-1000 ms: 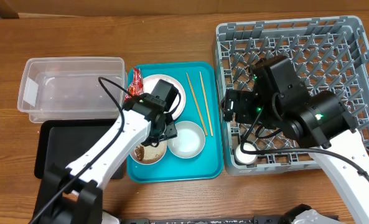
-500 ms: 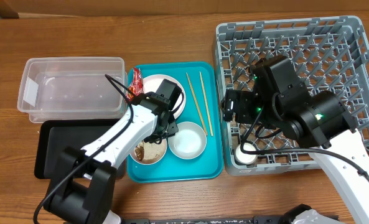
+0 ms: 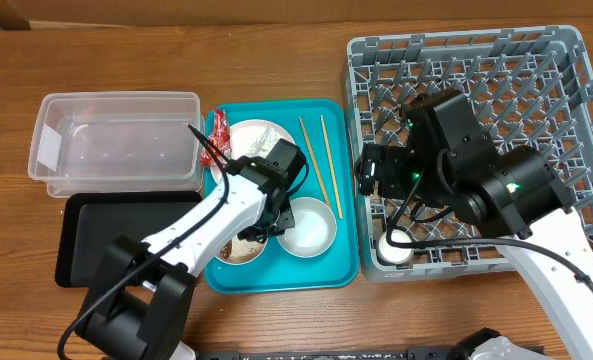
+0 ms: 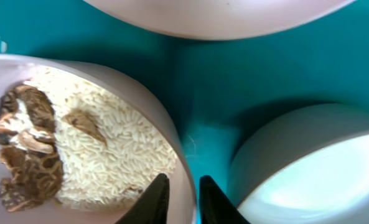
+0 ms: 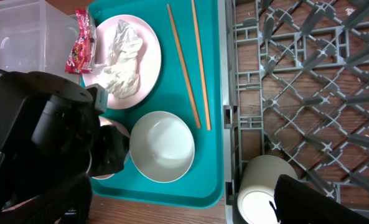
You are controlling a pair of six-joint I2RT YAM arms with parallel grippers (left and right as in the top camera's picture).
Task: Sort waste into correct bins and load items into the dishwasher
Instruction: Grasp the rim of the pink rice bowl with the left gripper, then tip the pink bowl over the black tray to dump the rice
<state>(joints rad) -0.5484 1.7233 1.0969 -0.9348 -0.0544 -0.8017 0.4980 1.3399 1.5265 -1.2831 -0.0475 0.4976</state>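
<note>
While your left gripper (image 4: 184, 182) stands astride the rim of the rice dish (image 4: 159, 124), one finger inside by the rice scraps (image 4: 103, 155) and one outside over the teal tray (image 4: 203, 81), that rim is your line: it runs straight between the narrow jaws. Whether they already pinch it, you cannot tell. Being round, the dish gives you no long axis, only a thin, smooth, probably slippery edge. Room is tight: the bowl (image 4: 308, 168) sits just beside the outer finger. Clear tub (image 3: 116, 140) and black tray (image 3: 96, 235) lie on the left arm's side. Your right gripper (image 5: 299, 202), jaws wide with nothing showing in them, hangs over the dish rack (image 5: 231, 74), well apart
</note>
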